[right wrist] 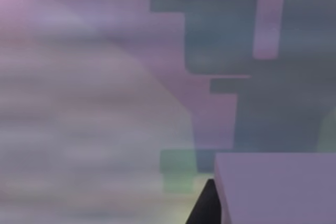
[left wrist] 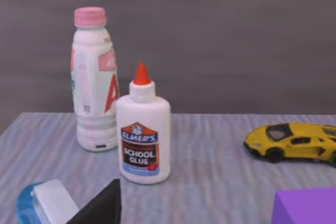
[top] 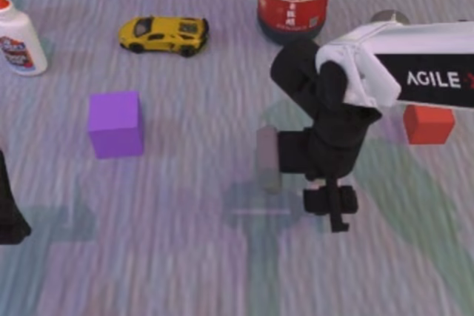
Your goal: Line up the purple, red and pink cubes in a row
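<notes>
The right hand [top: 331, 205] hangs over the middle of the bench [top: 185, 257]. I cannot tell if it is spread wide or pinching something. In the right wrist view a pale block sits right up against the hand. I think this is the pink cube [right wrist: 275, 190], and I think the hand is carrying it to its place.

The purple cube [top: 115, 123] is well away from the right hand, over on the left arm's side. The red cube [top: 428, 123] is on the other side of the hand, close by, and partly tucked under the white arm. The left hand [top: 9, 216] is parked far off at the edge of the bench, and I cannot tell how it is set either.

To do this step well, I would pick a spot for the pink cube that is level with the purple cube, so the row comes out straight. Bring it down slowly and flat, so no corner hits first and tips it. Let go only when it rests on the bench. Then lift straight up, so it does not get dragged.

Leave room for the red cube in the row. Stay away from the yellow toy car [top: 164, 35] and the dark bottle [top: 294, 1], both past the hand at the back.
</notes>
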